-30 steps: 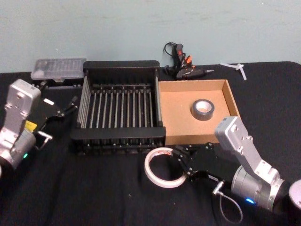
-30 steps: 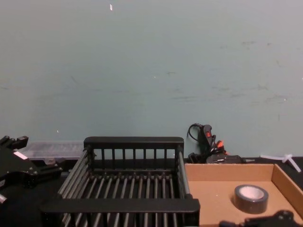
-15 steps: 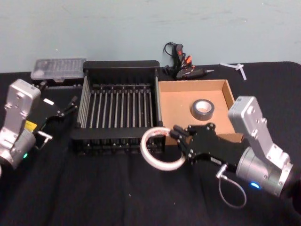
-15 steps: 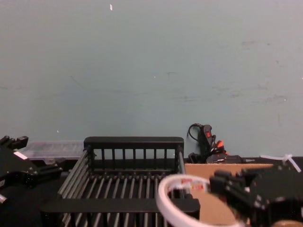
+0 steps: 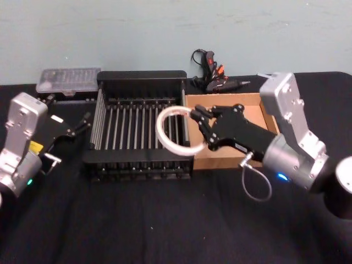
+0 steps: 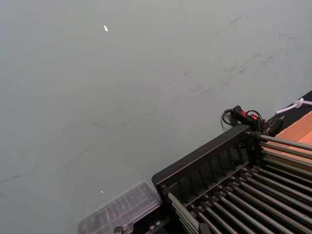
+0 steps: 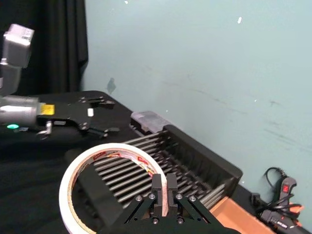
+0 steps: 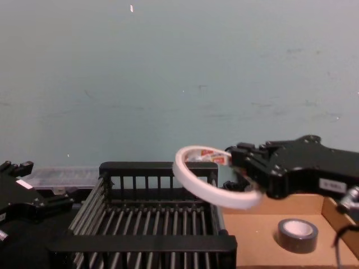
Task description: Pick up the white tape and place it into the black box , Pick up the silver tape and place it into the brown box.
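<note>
Silver-grey arm housings, black screw-studded right pincer (image 5: pixel 199 125), grey cable loop, blue light

We note the crate (image 5: pixel 140 127) left of the cardboard box (image 5: pixel 220 144), touching it. The grey roll (image 8: pixel 298 235) lies in that box. The tape ring (image 5: pixel 175 130) hangs above the crate's right side.

Soft, even indoor light falls from above, with no hard shadows. The pale wall (image 8: pixel 179 84) is brightest; the black cloth (image 5: pixel 137 220) swallows detail. The white tape (image 5: pixel 175 131) looks slightly smeared, perhaps from motion. In the left wrist view the clear case (image 6: pixel 122 212) is hazy. All views are soft and grainy.
</note>
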Controlling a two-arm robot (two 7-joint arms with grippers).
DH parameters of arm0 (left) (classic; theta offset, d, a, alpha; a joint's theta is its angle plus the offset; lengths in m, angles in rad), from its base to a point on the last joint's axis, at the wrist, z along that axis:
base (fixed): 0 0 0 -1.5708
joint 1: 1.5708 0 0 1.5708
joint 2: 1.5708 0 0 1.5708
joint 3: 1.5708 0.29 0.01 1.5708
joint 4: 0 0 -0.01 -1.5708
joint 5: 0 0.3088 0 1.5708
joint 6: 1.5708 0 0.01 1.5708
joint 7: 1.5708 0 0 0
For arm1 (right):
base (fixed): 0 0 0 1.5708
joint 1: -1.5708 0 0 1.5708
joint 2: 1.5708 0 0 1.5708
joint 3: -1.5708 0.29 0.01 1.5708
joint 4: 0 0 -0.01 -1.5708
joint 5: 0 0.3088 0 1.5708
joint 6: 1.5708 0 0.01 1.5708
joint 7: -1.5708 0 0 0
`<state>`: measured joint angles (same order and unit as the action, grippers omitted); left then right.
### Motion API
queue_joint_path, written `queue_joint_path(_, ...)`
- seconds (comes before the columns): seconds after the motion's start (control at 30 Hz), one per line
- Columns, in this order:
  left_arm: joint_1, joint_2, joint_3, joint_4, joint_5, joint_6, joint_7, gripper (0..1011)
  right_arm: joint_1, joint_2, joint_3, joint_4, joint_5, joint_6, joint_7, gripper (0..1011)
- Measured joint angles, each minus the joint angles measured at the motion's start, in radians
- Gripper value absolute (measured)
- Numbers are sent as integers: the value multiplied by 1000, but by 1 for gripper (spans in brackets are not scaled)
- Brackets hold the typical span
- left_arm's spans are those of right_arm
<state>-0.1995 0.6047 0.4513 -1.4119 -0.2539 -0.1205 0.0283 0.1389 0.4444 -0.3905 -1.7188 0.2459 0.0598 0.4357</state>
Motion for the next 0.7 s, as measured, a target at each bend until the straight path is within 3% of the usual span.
queue_joint_path(0.47,0,0,0,0,0,0,0,1001,165,-138,-40,194,-61,-9,-76,68)
queue_joint_path(0.5,0,0,0,0,0,0,0,1001,190,-164,-45,235,-75,-10,-91,68)
queue_joint_path(0.7,0,0,0,0,0,0,0,1001,248,-225,-57,338,-106,-19,-114,67)
